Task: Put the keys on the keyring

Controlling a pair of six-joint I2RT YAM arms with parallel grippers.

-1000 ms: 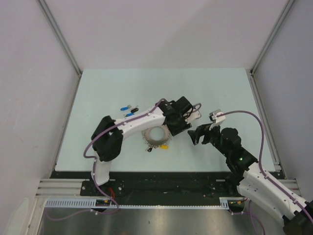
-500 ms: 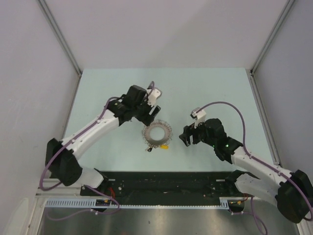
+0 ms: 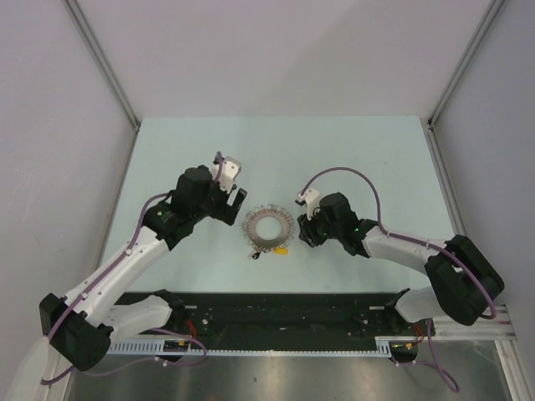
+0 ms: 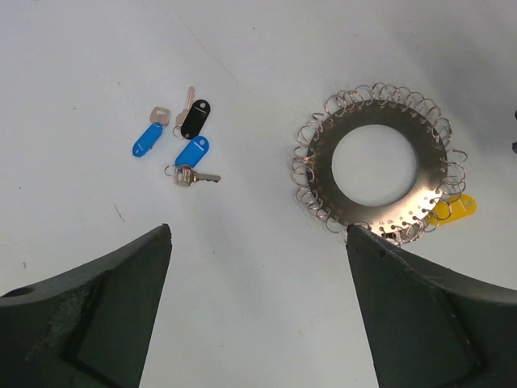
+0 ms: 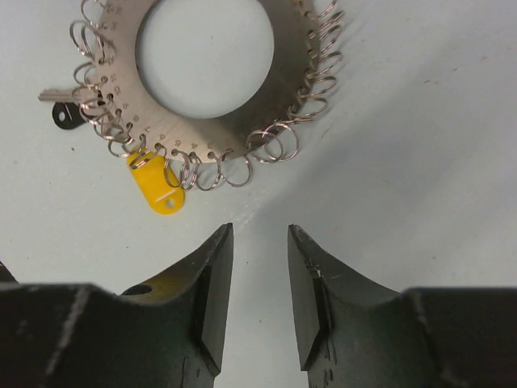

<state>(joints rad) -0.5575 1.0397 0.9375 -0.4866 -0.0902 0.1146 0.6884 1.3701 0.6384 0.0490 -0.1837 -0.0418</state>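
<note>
1. At the middle of the table point(image 3: 376, 150) the keyring point(image 3: 269, 226) point(image 4: 319, 166) point(image 5: 291, 65) lies flat, with small wire loops all round it.
2. A yellow key point(image 5: 156, 184) point(image 4: 452, 208) hangs on one loop. A black key point(image 5: 65, 113) lies at a loop nearby, but I cannot tell if it is really threaded.
3. Three loose keys point(image 4: 191, 151), two blue and one black, lie close together on the table, well apart from the keyring. The top view does not show them, because the left arm covers that place.
4. The left gripper point(image 4: 258, 233) point(image 3: 232, 200) is spread wide and holds nothing. It hangs above the table between the loose keys and the keyring.
5. The right gripper point(image 5: 259, 234) point(image 3: 305, 230) has only a narrow gap between its fingers and nothing inside. It is just beside the keyring's edge.
6. What could go wrong, in my judgement:
   - The loose keys nearly touch, so wide jaws may take two together or push them away.
   - The keys are thin and flat, so the fingers may slip over them.
   - The keyring is not fixed, so a touch from the right gripper may shift it or disturb the hanging yellow key.
</note>
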